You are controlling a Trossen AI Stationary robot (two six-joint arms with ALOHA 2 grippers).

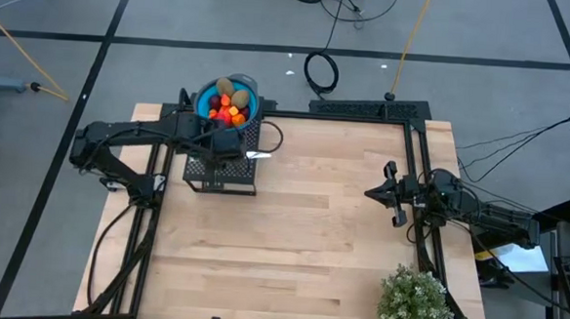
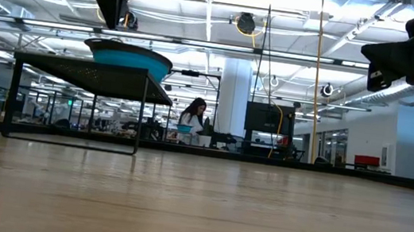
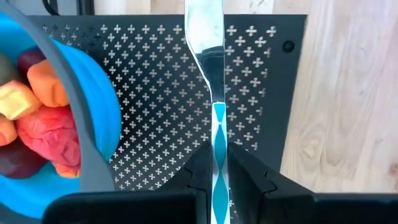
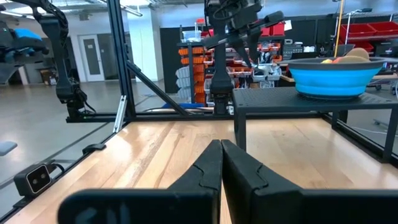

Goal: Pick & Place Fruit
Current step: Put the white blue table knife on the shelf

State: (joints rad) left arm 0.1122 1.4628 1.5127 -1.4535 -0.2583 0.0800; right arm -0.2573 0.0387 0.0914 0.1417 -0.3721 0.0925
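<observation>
The left claw (image 3: 219, 180) is clamped tight, raised high; the right claw (image 4: 221, 163) waits closed, apart.

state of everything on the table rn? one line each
Left claw: shut on the knife, above the black stand.
Knife: held by its blue handle, blade pointing away from the claw.
Right claw: shut, empty, waiting at the table's right side.
Blue bowl: upright on the stand, full.
Fruit: piled in the bowl.
Black stand: upright on the table.
Plant: upright, near right corner.

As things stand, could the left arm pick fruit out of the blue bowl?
Probably not yet: the left hand hovers beside the bowl, with nothing between, but it is shut on the knife, so it cannot grasp the fruit.
</observation>
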